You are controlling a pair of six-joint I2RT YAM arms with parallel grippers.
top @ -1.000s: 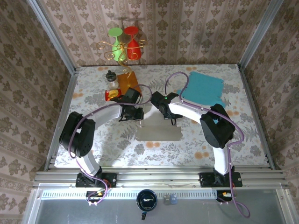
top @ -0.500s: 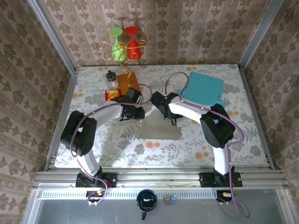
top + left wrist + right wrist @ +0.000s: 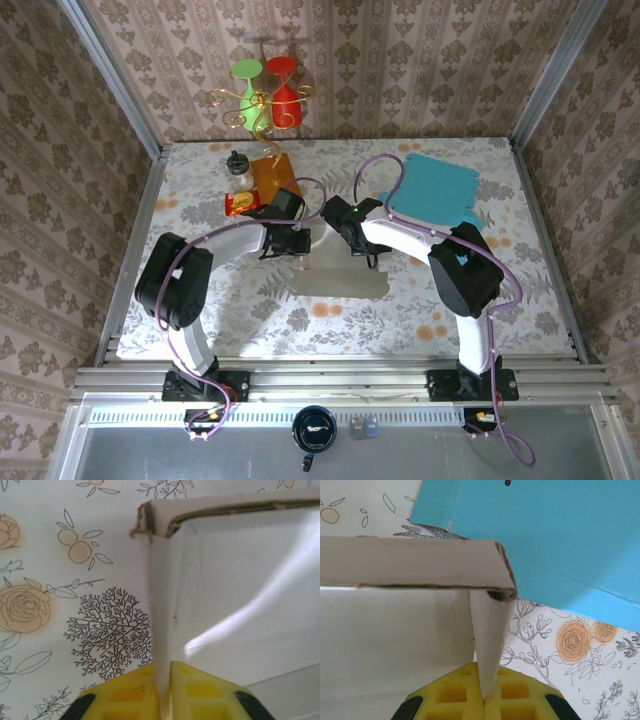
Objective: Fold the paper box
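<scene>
1. the paper box (image 3: 340, 283) lies half-formed at the middle of the worktop (image 3: 240, 305), between the two arms, its far wall standing.
2. the left claw (image 3: 162, 690) is clamped on the box's left side wall (image 3: 159, 620), the thin card upright between its yellow pads (image 3: 130, 695).
3. the right claw (image 3: 484, 692) pinches the right side wall (image 3: 490, 630) likewise, near a blue sheet (image 3: 560, 535).
4. step in hand, i judge: raising the side walls.
5. the next move calls for both arms to work together, closing the corners without tearing.

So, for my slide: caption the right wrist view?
Right pincer pinching the pale cardboard box's side flap, beside a flat blue sheet on the floral table.
</scene>
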